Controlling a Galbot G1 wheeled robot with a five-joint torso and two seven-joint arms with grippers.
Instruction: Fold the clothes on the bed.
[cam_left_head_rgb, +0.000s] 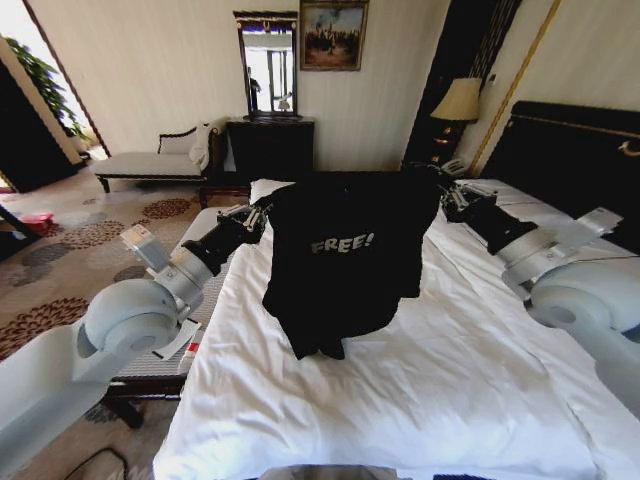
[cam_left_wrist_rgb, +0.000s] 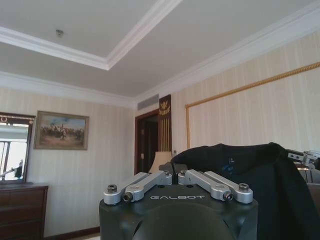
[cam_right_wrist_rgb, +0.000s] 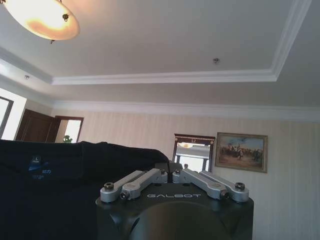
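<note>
The left gripper (cam_left_head_rgb: 266, 212) has its jaws closed on one shoulder of the black T-shirt (cam_left_head_rgb: 345, 265), and the right gripper (cam_left_head_rgb: 445, 196) has its jaws pinched on the other shoulder, so the garment hangs spread between them in the air. In the left wrist view the left gripper (cam_left_wrist_rgb: 176, 176) meets the dark cloth (cam_left_wrist_rgb: 260, 175) at its tips; in the right wrist view the right gripper (cam_right_wrist_rgb: 173, 172) does the same, with the shirt (cam_right_wrist_rgb: 60, 190) stretching away and a small neck label showing inside the collar.

The shirt faces the head camera with white "FREE!" lettering on the chest. Its top edge is held roughly level, the sleeves droop at both sides, and the hem hangs just above the white duvet (cam_left_head_rgb: 400, 390) of the bed (cam_left_head_rgb: 570, 140), near the bed's middle. Both arms reach forward from one long side of the bed. A padded bench (cam_left_head_rgb: 150, 365) stands beside the bed on the left.
</note>
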